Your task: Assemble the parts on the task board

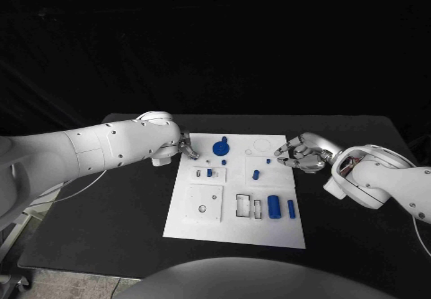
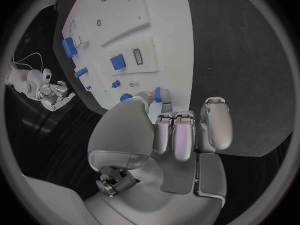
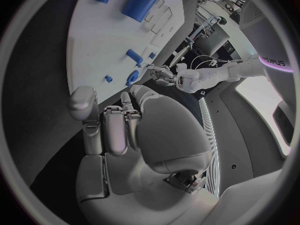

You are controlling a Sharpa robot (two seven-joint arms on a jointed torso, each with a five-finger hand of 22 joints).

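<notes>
1. Task board (image 1: pixel 235 218) lies mid-table; blue parts (image 1: pixel 274 206) sit on it.
2. Left hand (image 1: pixel 187 148) at the board's far-left corner pinches a small blue part (image 2: pixel 158 93).
3. Right hand (image 1: pixel 301 152) beside the board's right edge, fingers curled in, holding nothing.

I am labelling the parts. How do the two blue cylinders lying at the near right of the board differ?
The thick blue cylinder is wider and lies beside the rectangular slots. The thin blue cylinder is narrower and lies nearer the task board's right edge. Both are blue, lying flat and parallel.
</notes>
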